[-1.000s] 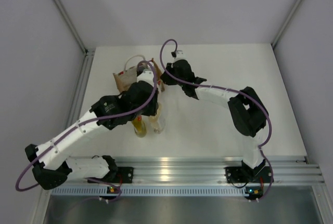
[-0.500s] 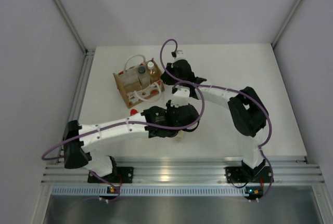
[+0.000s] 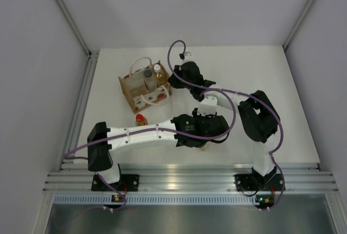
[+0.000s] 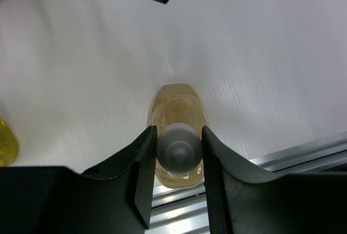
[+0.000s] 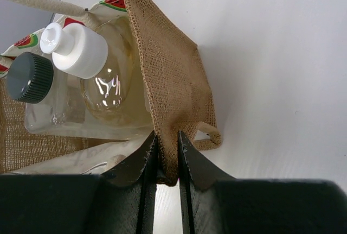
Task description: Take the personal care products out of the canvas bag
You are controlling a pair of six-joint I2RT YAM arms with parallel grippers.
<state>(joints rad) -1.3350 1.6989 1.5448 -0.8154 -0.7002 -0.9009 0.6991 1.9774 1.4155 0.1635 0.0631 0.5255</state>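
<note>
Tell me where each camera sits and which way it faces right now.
Top view: above and behind the bases, looking down on the table; left arm and right arm show whole.
Left wrist view: looking down along the left gripper, shut on a yellowish bottle, over the table by the front rail.
Right wrist view: looking along the right gripper, shut on the edge of the bag; a white-capped bottle and a dark-capped bottle stand inside.
Shared: top and right wrist views both show the bag with those two bottles.

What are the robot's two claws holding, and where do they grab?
The left claw pinches a yellow-liquid bottle by its cap; the right claw pinches the canvas bag by its burlap edge.
</note>
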